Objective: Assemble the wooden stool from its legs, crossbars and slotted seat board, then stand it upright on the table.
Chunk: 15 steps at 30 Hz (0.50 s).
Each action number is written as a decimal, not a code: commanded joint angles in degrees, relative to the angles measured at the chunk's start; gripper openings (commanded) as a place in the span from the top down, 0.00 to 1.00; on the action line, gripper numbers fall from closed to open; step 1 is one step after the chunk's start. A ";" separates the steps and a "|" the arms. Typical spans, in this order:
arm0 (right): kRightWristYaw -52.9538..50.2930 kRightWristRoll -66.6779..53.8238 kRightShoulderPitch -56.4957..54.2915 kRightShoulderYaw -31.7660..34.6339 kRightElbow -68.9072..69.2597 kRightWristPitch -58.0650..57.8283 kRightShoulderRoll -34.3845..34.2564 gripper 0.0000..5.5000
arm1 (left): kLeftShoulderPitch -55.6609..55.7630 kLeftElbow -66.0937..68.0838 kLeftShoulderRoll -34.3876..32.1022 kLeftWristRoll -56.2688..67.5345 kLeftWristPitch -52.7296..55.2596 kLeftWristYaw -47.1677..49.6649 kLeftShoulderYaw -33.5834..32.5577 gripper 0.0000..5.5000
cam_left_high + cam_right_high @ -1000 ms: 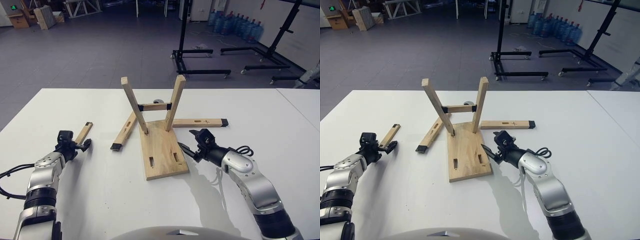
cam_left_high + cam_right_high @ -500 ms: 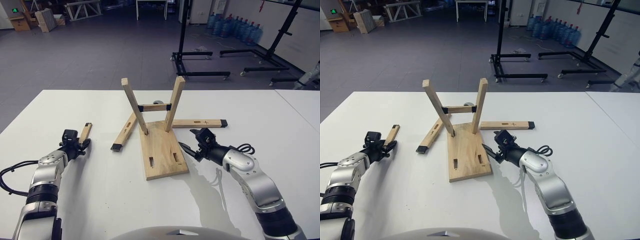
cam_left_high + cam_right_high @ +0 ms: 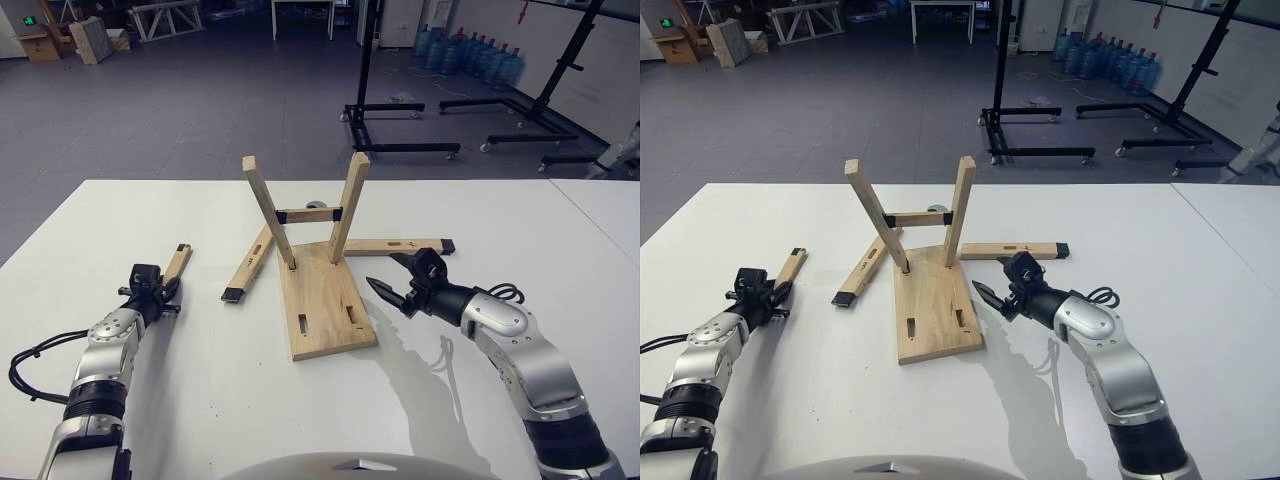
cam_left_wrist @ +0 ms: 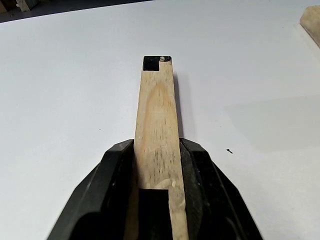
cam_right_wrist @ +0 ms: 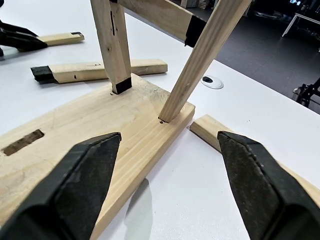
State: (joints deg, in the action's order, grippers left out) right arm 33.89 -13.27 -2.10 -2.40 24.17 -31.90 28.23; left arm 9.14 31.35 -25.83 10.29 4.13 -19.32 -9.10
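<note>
Wooden seat board lies flat on the counter, two legs and a fitted crossbar already in. Left of it, the left tool clamps a loose crossbar. Just right of it, the right tool gapes wide near a loose leg. Likely next: grasp that leg and seat it in the empty slots.

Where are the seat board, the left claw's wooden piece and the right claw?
seat board (image 3: 325,305): left eye view, board's middle.
wooden piece (image 4: 156,107): left wrist view, mid-length.
right claw (image 3: 382,270): left eye view, between fingertips.
</note>
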 commanded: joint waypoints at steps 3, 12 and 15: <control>2.23 -2.99 -1.36 -0.31 -0.28 -2.34 0.75 0.35 | -5.87 -2.38 6.20 0.23 -4.71 1.61 -0.16 0.77; 0.94 -11.55 -0.18 3.17 -0.51 -8.68 -3.03 0.35 | -4.65 -15.92 10.69 4.94 -17.86 0.94 -3.52 0.77; -1.42 -3.89 -0.54 -3.26 -4.06 -6.62 -1.00 0.35 | -7.19 -22.33 12.81 5.04 -17.65 0.74 -1.53 0.77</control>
State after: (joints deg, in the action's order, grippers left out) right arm 34.05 -21.42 -2.47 -2.21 22.37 -39.25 25.91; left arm 3.96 12.48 -14.05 15.20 -13.80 -18.14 -11.84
